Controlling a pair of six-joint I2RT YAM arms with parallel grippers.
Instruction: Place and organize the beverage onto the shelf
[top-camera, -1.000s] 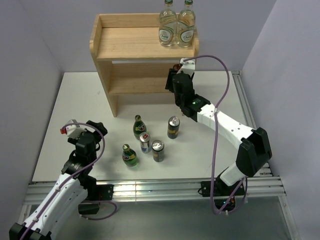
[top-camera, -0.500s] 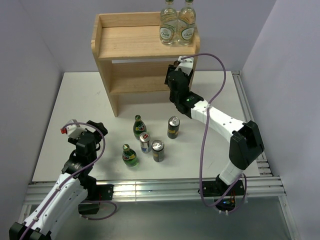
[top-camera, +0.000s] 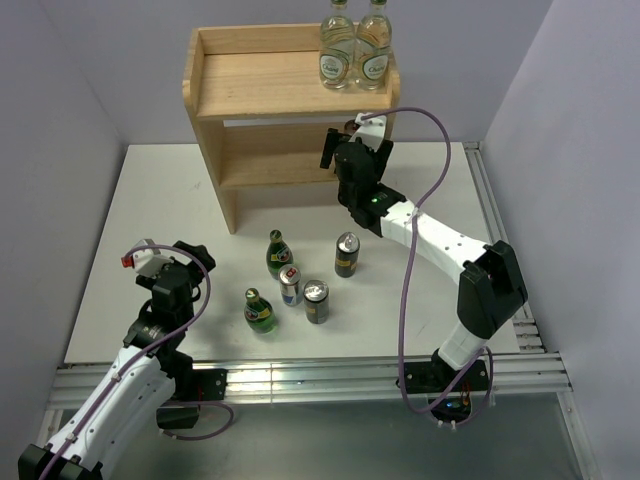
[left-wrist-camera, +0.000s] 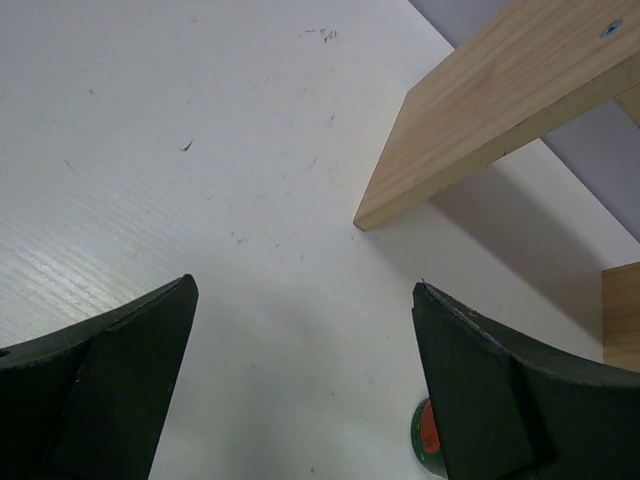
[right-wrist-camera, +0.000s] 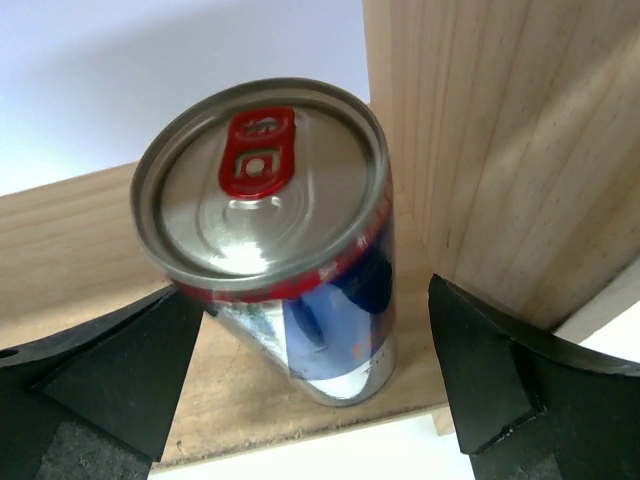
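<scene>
One blue-and-silver can (right-wrist-camera: 300, 300) stands on the shelf (right-wrist-camera: 480, 150), lower board; right pincer (right-wrist-camera: 312, 290) has spread open, empty.

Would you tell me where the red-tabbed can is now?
Right wrist view: the can stands on the shelf's lower board beside its side panel, between the right gripper's open fingers.

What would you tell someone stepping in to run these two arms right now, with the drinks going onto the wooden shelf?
Left gripper: open, empty, above the table.
Right gripper: open, fingers either side of a blue-and-silver can standing on the lower board of the shelf, by its right side panel.
Done: that one can.
Left to shelve, all on the table: rear green bottle, front green bottle, other blue-and-silver can, rear dark can, front dark can.
Two clear bottles stand on the top board.
</scene>
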